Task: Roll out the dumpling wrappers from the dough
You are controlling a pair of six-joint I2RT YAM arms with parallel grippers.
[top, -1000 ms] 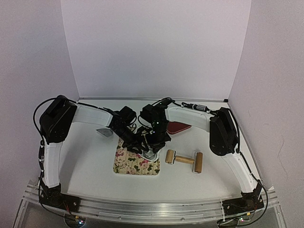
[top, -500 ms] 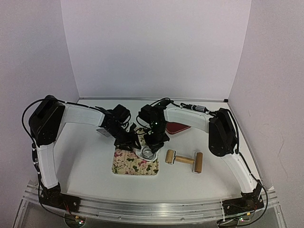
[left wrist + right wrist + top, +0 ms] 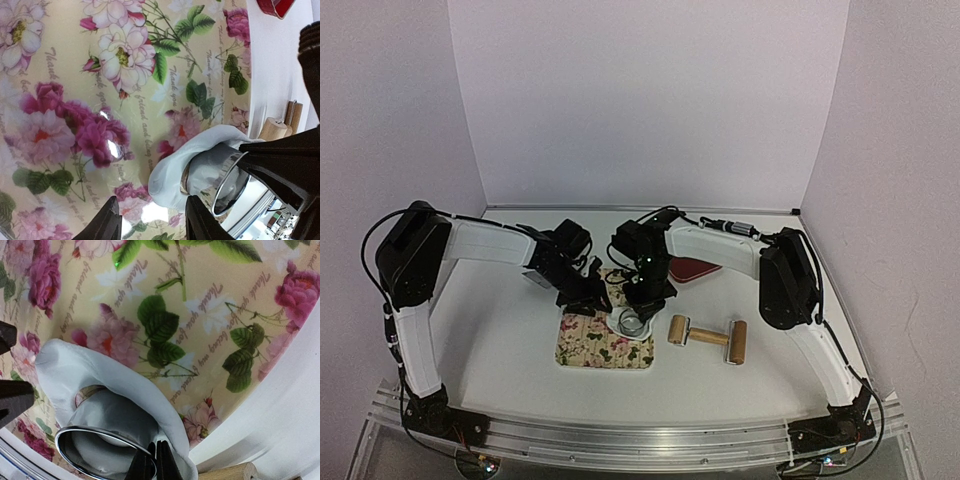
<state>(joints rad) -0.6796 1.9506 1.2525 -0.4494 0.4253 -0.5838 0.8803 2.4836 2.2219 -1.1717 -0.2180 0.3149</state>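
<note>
On the white table [image 3: 500, 340] lies a rectangular cream mat printed with pink flowers and green leaves [image 3: 590, 345], and both arms reach down to its right part. The thin white dough wrapper [image 3: 90, 375] sits there on the mat, near the mat's right edge. It does not lie flat: its far side curls up and wraps around the outside of the shiny round metal ring cutter [image 3: 235, 190]. The ring stands on the dough, and pale dough shows inside it, filling its bottom. The right gripper [image 3: 152, 462] pinches the near rim of the ring, its two fingertips pressed almost together with the thin metal wall between them. The left gripper [image 3: 153, 210] hangs low over the mat just left of the dough. Its jaws stand partway apart with nothing between them, and the tips are close to the dough's left edge, though whether they touch it cannot be told. Right of the mat, apart from it on the bare table, lies a wooden rolling tool with a roller at each end of a short handle [image 3: 708, 337]. Farther back and to the right, a dark red tray [image 3: 698, 267] shows from under the right arm. Most of the tray is hidden, so what lies in it cannot be told.
</note>
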